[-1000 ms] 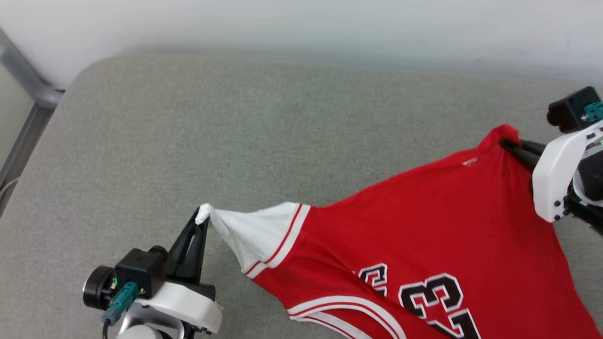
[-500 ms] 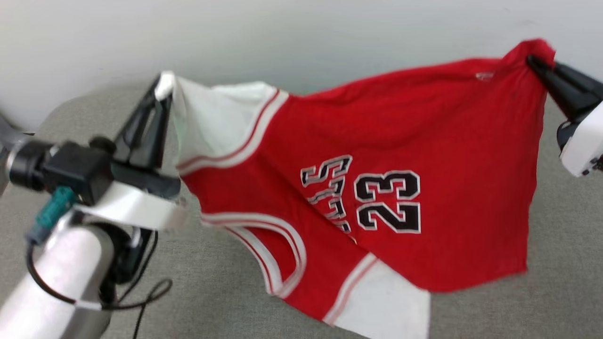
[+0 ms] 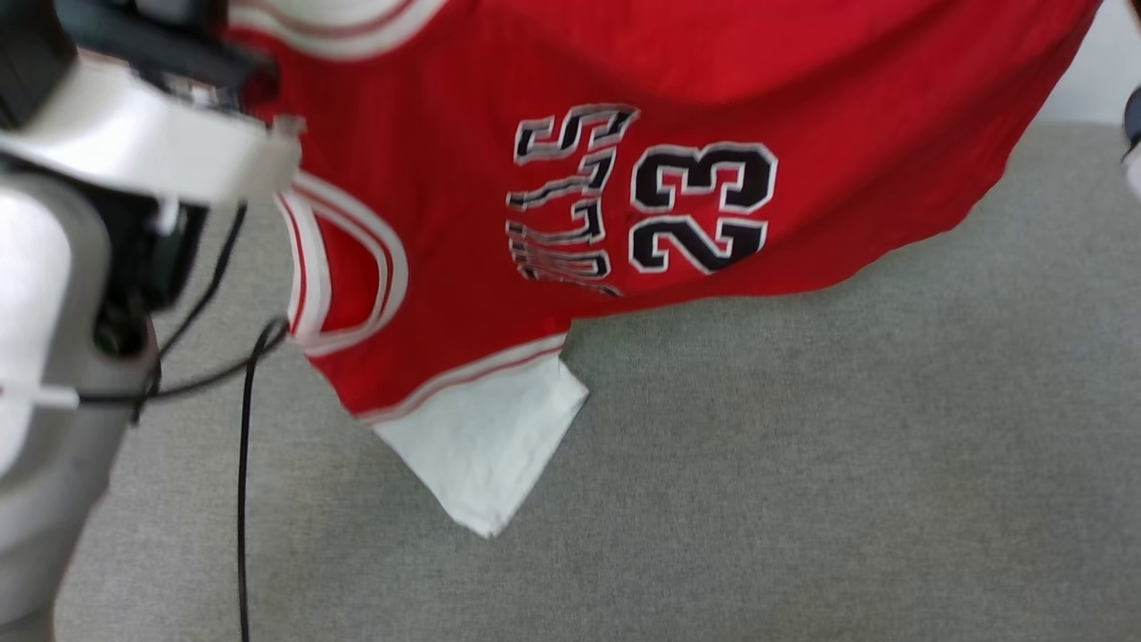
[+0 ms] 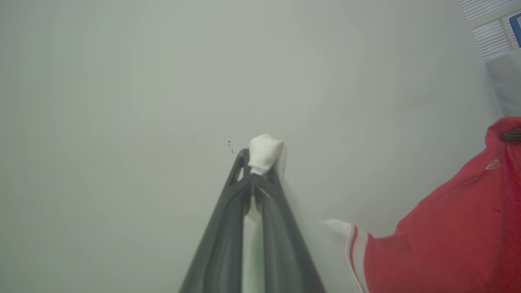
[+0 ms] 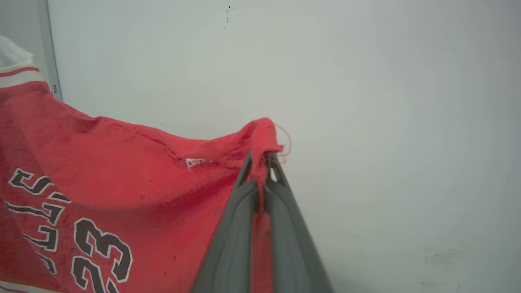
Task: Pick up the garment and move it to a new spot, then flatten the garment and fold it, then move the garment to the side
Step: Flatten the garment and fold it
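Where the head view looked down, the garment (image 3: 677, 71) hung spread in the air above a grey cushion (image 3: 802, 446), its red body stretched across the top of the frame. The black numerals (image 3: 700, 209), outlined in white, faced the camera. One white sleeve (image 3: 486, 446) drooped lowest, its corner pointing at the cushion; whether it touched could not be told. A pale forearm (image 3: 45, 374) stood at the left edge with a black cable (image 3: 242, 464) dangling beside it.

In the left wrist view, the left gripper (image 4: 255, 162) was clamped on a small wad of white sleeve cloth, which bulged just past the fingertips. The fingers were pressed together only near their tips. From there the cloth ran down to the right into striped trim and red fabric. A plain pale wall (image 4: 122, 81) lay behind.

In the right wrist view, the right gripper (image 5: 260, 162) was closed on a pinch of red cloth at the garment's edge, a loose thread curling off it. The red body sagged away to the left, numerals showing at lower left.
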### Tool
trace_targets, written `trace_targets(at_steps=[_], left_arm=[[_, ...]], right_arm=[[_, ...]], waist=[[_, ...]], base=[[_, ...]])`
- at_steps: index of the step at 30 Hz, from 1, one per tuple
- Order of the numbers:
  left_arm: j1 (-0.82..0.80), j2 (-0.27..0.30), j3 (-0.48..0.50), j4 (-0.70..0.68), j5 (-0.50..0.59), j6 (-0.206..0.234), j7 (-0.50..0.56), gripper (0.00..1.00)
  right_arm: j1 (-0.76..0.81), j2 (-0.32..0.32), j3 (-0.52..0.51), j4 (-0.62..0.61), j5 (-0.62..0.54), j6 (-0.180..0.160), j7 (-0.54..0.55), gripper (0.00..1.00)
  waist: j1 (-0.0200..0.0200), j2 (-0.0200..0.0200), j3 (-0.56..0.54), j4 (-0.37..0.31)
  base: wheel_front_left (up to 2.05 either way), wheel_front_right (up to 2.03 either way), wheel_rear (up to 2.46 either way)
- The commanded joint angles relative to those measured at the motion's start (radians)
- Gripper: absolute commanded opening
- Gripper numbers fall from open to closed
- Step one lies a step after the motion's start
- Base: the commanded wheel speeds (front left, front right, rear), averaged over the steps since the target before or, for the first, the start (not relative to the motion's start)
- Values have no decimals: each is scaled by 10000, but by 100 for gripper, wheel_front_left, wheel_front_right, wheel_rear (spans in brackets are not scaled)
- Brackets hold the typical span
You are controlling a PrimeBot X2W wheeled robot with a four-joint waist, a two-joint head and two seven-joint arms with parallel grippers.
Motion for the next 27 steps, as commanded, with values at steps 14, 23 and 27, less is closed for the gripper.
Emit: trace_targets(at_steps=[14,23,27], left_arm=[[-5245,-594,66,2834,181,-1174,-51,0],[-8677,-925,-175,5381,510,-1797,-602,0],[-9765,-943,-440,6293,605,-1955,-765,0]], right_arm=[[-4785,671,15,1789,-1449,-8,130,0],[-7973,1324,232,4222,-2136,-8,-738,0],[-9041,1508,555,5183,-2450,-8,-1191,0]], waist=[[0,0,2762,-251],[0,0,3807,-419],[0,0,4158,-398]], base=[[0,0,0],[0,0,0],[0,0,0]])
